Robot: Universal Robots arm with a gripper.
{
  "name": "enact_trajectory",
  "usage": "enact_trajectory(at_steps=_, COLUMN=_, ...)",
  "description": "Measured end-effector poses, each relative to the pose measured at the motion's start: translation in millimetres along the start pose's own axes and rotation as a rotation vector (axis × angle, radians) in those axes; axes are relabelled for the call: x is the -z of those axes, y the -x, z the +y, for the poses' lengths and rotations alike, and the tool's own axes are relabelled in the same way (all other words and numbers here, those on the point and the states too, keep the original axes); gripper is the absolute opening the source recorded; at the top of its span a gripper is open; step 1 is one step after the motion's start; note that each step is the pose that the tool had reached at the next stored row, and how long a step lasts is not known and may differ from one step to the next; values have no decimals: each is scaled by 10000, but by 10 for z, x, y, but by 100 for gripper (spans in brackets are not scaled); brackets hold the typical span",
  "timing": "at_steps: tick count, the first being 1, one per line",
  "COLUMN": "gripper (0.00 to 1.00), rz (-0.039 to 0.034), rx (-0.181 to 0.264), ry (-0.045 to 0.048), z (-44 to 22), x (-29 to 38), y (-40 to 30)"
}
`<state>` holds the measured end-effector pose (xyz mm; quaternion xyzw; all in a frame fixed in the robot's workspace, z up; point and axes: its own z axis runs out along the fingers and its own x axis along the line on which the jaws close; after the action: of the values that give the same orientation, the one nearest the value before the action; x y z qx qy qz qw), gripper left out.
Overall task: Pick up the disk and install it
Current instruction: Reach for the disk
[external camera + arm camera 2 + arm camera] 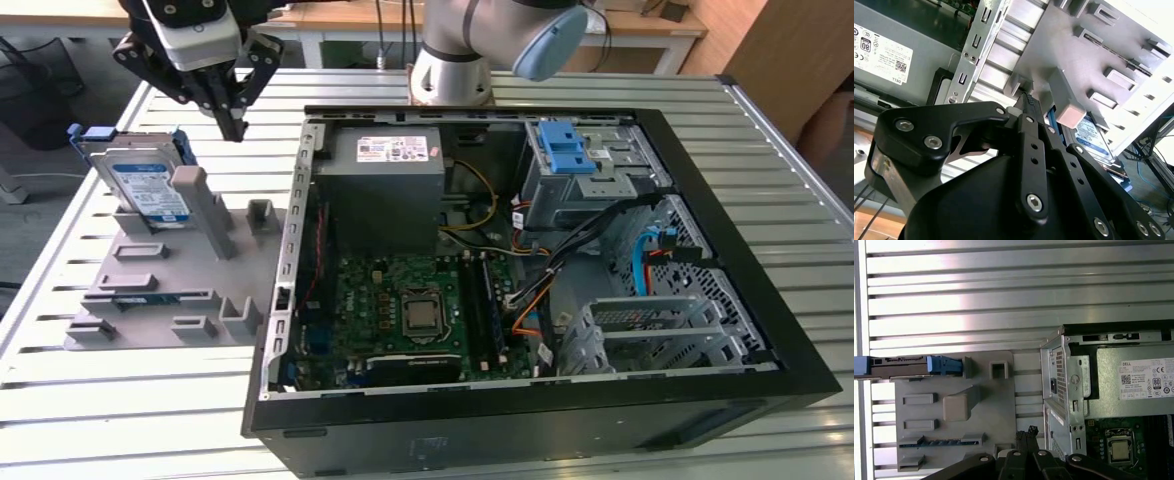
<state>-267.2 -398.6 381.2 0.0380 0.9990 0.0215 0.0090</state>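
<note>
On the near side of the exterior view, the open black computer case (pixel 507 425) lies flat on the slatted aluminium table (pixel 120 430), with bare slats free along the exterior view's left. Just beside the case sits the grey plastic fixture block (pixel 160 300), with open room above it. Farther back on the block, the flat silver disk in its blue plastic carrier (pixel 144 180) stands on edge, leaning. It is edge-on in the first wrist view (pixel 899 366) and partly hidden behind a grey post in the second wrist view (pixel 1094 135). The metal drive cage with a blue latch (pixel 577 150) sits in the case's far corner. The black gripper (pixel 236 128) hangs fingers-down over the block's far end, between disk and case, touching neither. Its pincer is narrow, tips together, holding nothing. The arm's upper part is cut off.
</note>
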Motion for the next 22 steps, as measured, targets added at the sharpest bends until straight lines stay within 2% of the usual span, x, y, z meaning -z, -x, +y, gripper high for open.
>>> enact_trajectory(at_steps=22, gripper=11, rz=0, rx=1, ry=0, z=-5, x=-10, y=-59)
